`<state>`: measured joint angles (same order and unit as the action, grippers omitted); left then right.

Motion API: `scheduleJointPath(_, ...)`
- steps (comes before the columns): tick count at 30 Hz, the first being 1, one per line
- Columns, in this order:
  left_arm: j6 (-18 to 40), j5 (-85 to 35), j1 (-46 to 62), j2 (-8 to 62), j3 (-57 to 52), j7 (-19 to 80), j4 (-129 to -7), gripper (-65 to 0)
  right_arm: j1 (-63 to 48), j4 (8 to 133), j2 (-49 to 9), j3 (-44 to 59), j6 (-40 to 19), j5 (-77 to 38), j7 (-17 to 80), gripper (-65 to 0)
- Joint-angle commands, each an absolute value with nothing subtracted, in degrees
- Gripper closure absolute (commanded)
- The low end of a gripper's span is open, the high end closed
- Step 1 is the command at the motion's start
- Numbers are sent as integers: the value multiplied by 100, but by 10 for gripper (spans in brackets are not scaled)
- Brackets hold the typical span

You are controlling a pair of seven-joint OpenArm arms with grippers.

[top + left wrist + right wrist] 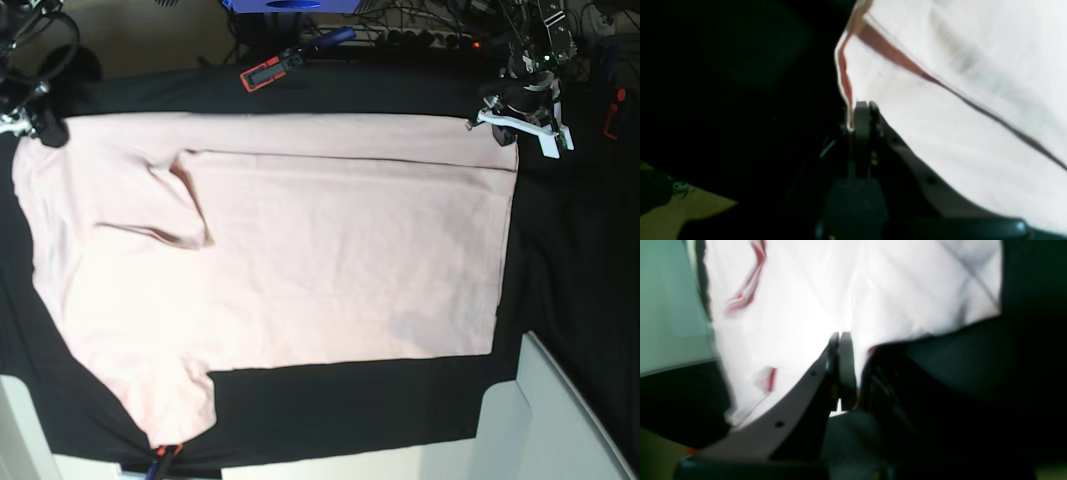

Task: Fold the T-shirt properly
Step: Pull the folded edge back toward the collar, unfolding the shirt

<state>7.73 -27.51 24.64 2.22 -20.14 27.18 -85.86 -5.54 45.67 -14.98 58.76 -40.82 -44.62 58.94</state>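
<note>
The left gripper (860, 115) has flat grey-olive fingers, small yellowish screws and a pale curved bracket with dark holes. The right gripper (841, 340) has a matching pale drilled bracket. In the base view both arms are black with white plates and looping cables.

A black cloth (560, 300) covered the table, with a red-and-black clamp (268, 72) at its far edge, a blue box (290, 5) and tangled cables (420, 25) behind it, and a white panel (560, 420) at the near corner.
</note>
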Motion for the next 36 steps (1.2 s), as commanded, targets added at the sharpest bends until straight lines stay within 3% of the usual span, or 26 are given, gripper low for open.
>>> scheduleJointPath(1, 752, -2765, 2536, 286, -2044, 2580, -8831, 0, -602, 4831, -1613, 5912, -4000, -4338, 5930, 0)
scheduleJointPath(9, 752, -2765, 2923, 277, -2044, 2607, -9402, 0, -629, 5684, -1349, 6431, -4000, -4303, 6765, 0)
scheduleJointPath(36, 752, -2765, 3442, 277, -2044, 2607, -9367, 0, -708, 5754, -1332, 6422, -4000, -4295, 6765, 0)
